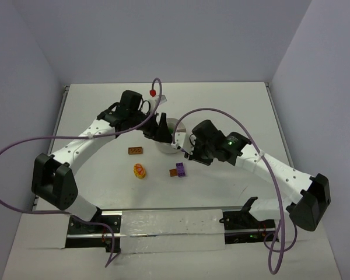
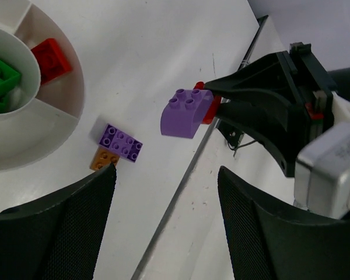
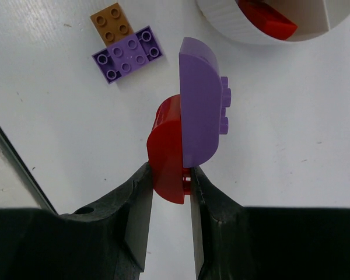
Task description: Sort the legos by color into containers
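The right gripper is clamping a red curved brick tightly between its fingers, and a purple curved brick is sticking to that brick's side. The pair is hanging above the table, just beside the dish and outside its rim. The left gripper is standing fairly wide with nothing between its fingers, facing the joined pair.

The main danger is that two colours are travelling as one lump. If it is released over a compartment as it is, one brick is likely going into the wrong place. Only the red one is being pinched, so a pull on the purple one may twist the pair out of the grip or flick a brick off across the table. The dish is looking light, so a bump could also shove it.

Counting:
- One dish.
- One green brick is sitting in the centre well, though I cannot tell if another is under it.
- Two red: the held one and a red brick lying in a wedge.
- Two purple: the held one and a flat purple brick near the dish.
- Two brown-orange: a brown-orange brick touching the flat purple one, and a second brown-orange brick lying apart.
- One round yellow-and-red piece, farther from the dish.
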Controlling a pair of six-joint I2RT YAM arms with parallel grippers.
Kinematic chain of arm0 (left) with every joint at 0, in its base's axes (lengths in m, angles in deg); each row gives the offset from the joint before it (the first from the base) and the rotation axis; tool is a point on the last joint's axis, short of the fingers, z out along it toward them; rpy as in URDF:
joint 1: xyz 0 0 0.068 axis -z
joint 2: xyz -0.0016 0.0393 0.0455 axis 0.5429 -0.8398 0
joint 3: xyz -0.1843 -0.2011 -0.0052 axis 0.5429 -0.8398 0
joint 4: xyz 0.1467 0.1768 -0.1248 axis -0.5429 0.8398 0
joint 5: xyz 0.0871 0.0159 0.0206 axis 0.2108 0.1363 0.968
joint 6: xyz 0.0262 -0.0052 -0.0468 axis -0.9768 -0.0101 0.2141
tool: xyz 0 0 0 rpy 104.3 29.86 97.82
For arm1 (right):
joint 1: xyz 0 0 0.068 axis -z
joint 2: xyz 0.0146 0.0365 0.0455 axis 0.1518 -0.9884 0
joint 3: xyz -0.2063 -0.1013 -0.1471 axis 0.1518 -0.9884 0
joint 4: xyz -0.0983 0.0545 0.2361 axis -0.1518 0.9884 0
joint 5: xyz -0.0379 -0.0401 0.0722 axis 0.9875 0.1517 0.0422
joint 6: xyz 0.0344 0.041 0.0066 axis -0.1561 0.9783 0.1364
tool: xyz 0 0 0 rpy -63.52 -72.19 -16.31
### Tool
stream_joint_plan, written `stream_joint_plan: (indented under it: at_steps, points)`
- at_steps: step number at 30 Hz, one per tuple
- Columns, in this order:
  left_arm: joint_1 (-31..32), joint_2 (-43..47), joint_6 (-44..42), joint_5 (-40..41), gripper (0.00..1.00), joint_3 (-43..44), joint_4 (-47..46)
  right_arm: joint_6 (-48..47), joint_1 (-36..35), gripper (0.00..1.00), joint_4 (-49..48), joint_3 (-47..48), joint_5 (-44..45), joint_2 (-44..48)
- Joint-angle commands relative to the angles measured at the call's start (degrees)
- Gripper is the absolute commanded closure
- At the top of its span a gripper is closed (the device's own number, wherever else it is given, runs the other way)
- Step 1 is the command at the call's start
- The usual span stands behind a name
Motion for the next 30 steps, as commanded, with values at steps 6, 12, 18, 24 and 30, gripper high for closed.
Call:
stream_joint_plan:
  at_steps: [6, 12, 18, 24, 30]
  points:
    - [4.06, -3.68, 2.88, -2.07, 0.23, 5.57, 0.90, 0.56, -3.66, 1.00, -0.77, 5.89, 3.16, -1.06]
    - [4.50, -4.84, 3.47, -3.89, 0.27, 5.75, 0.91, 0.78, -4.87, 1.00, -0.89, 7.42, 3.71, -1.49]
    - [4.58, -5.94, 5.11, -7.47, 0.36, 5.41, 0.10, 0.34, -6.26, 1.00, -2.24, 6.90, 6.99, -1.49]
    - [4.63, -6.96, 6.51, -10.31, 0.41, 5.44, -1.07, 0.25, -7.34, 1.00, -2.83, 7.24, 8.43, -1.75]
    - [4.63, -7.64, 7.49, -11.19, 0.41, 5.19, -1.74, -0.24, -8.59, 1.00, -2.92, 7.60, 9.29, -1.93]
